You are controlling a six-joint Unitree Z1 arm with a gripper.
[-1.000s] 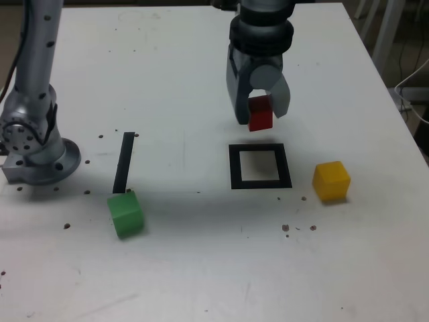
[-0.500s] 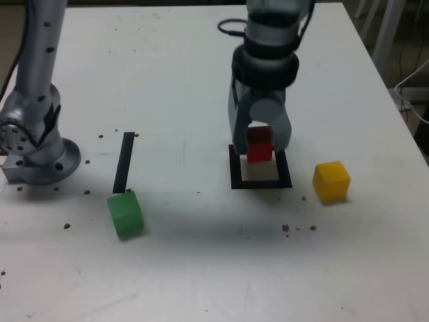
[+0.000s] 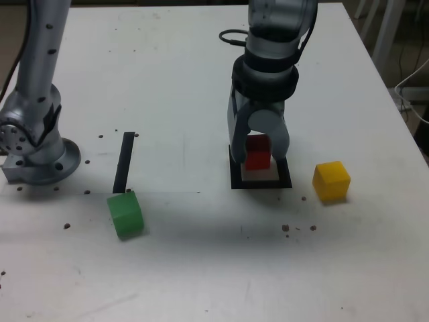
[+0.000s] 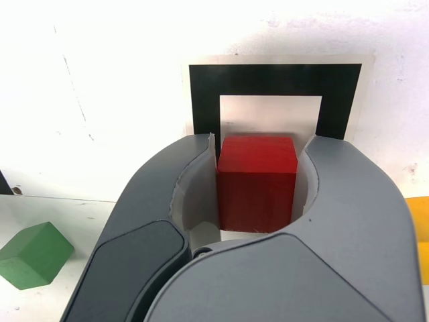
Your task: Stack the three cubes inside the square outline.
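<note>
My gripper [image 3: 258, 157] [image 4: 258, 151] is shut on the red cube [image 3: 257, 151] [image 4: 256, 182] and holds it low over the white centre of the square outline [image 3: 235, 182] [image 4: 268, 80]. I cannot tell whether the cube touches the table. The yellow cube [image 3: 331, 181] rests on the table to the exterior view's right of the outline; only a sliver of it [image 4: 423, 225] shows at the wrist view's edge. The green cube [image 3: 125, 215] [image 4: 35, 255] lies far off to the exterior view's left, near the table's front.
A narrow black strip [image 3: 125, 161] lies on the white table [image 3: 174, 87] just behind the green cube. The arm's grey base [image 3: 37, 151] stands at the exterior view's left edge. Small dark specks dot the table near the front.
The gripper has come forward and down with the red cube, from behind the outline to low over its centre.
</note>
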